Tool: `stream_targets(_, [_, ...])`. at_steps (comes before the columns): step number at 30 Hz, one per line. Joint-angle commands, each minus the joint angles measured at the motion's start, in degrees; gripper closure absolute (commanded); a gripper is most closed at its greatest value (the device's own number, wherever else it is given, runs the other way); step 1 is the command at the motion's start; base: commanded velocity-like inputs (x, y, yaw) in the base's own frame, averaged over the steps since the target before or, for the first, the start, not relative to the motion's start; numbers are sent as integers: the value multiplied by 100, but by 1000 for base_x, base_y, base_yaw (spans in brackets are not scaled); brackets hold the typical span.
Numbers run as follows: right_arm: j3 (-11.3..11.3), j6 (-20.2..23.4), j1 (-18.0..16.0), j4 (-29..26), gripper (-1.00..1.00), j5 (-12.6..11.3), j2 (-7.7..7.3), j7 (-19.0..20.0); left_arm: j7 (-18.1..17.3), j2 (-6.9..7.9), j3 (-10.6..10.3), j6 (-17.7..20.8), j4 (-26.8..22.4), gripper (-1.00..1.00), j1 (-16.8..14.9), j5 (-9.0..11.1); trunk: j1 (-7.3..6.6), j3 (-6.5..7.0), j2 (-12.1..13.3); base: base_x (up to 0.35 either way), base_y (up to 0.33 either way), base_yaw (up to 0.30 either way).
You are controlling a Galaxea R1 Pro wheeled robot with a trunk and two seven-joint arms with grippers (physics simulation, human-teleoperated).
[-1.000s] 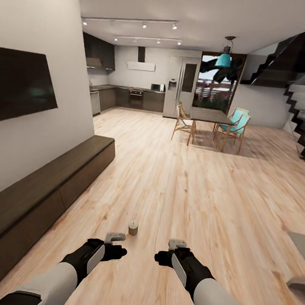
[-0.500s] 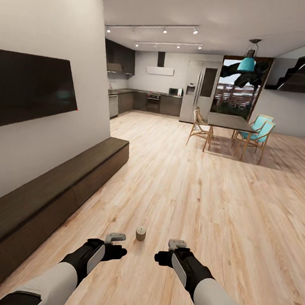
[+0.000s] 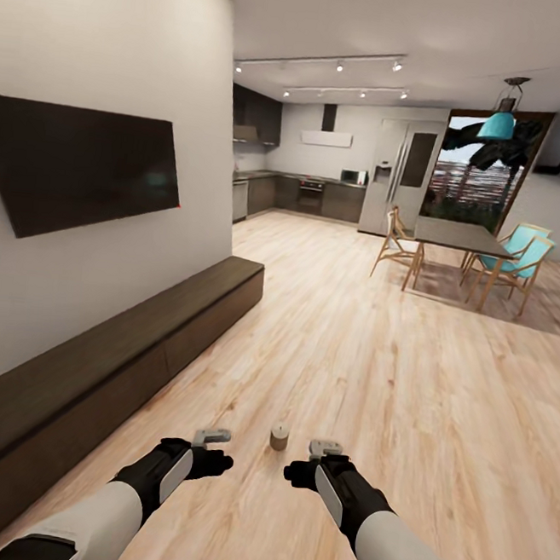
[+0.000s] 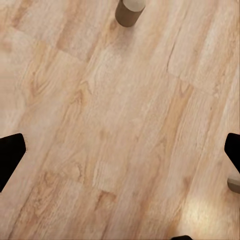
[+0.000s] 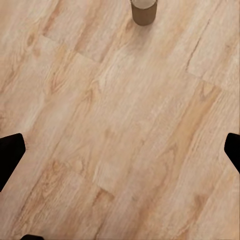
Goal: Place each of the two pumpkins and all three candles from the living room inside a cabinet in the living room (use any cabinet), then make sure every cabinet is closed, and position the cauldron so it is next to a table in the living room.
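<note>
One candle point(image 3: 279, 437), a short tan cylinder, stands upright on the wood floor just ahead of my two hands and between them. It also appears in the left wrist view as the candle point(image 4: 129, 11) and in the right wrist view as the candle point(image 5: 144, 10). My left gripper point(image 3: 216, 449) and right gripper point(image 3: 310, 460) hover open and empty above the floor, both short of it. The cabinet point(image 3: 137, 343), long, low and dark brown, runs along the left wall with its fronts shut. The pumpkins and the cauldron are out of view.
A dark TV point(image 3: 86, 163) hangs above the cabinet. Far right stands a dining table point(image 3: 460, 237) with wooden and teal chairs point(image 3: 522, 260). The kitchen point(image 3: 322, 194) is at the back. Open wood floor stretches ahead.
The view has swung left, so the wall, TV and cabinet take up more of the picture and the candle sits further right in it. Both arms hold the same pose.
</note>
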Motion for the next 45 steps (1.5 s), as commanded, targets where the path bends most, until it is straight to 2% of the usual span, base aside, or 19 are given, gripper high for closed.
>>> stream_targets(1, [22,28,-2,-10,-100,-46,0,-25,8,1,-16,31,-7,-100,0,52,1,-1,-4,59,0,235])
stream_targets(17, [22,28,-1,-5,-100,-44,0,-25,-1,1,-16,31,-7,-100,0,52,1,95,-4,118,0,234])
stream_targets(45, [26,28,2,-5,-100,-44,0,-24,-1,7,-16,31,-9,-100,-2,52,1,265,-4,6,0,232])
